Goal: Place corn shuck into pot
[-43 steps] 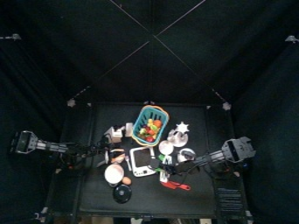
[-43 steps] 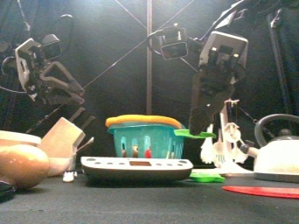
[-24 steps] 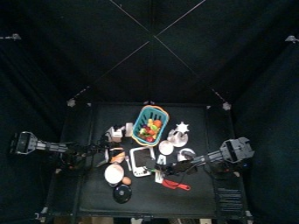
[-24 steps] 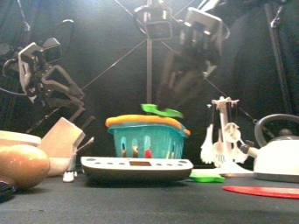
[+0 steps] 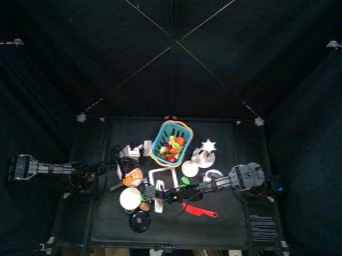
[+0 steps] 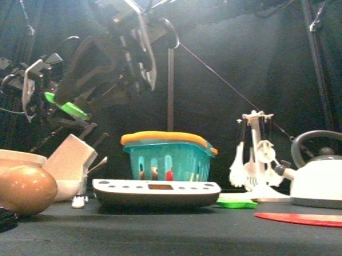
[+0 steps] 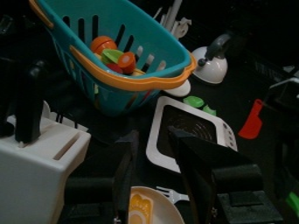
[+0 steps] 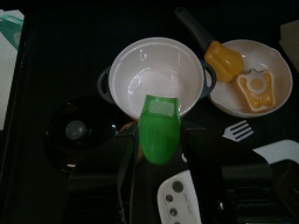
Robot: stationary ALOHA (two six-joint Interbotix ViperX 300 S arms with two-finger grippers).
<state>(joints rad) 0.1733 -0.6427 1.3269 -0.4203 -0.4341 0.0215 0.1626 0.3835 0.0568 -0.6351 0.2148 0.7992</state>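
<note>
- Right gripper (image 8: 160, 162), swung across from in front of the teal slotted plastic basket (image 6: 168, 158), now pinching green corn shuck (image 8: 158, 129) over white round pot (image 8: 156, 77) near the table's left front corner.
- Left gripper's (image 7: 163, 171) spread: mostly open.

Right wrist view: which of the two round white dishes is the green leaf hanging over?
The deep, empty white pot; the green corn shuck overlaps its rim. The shallower plate beside it holds yellow pieces.
</note>
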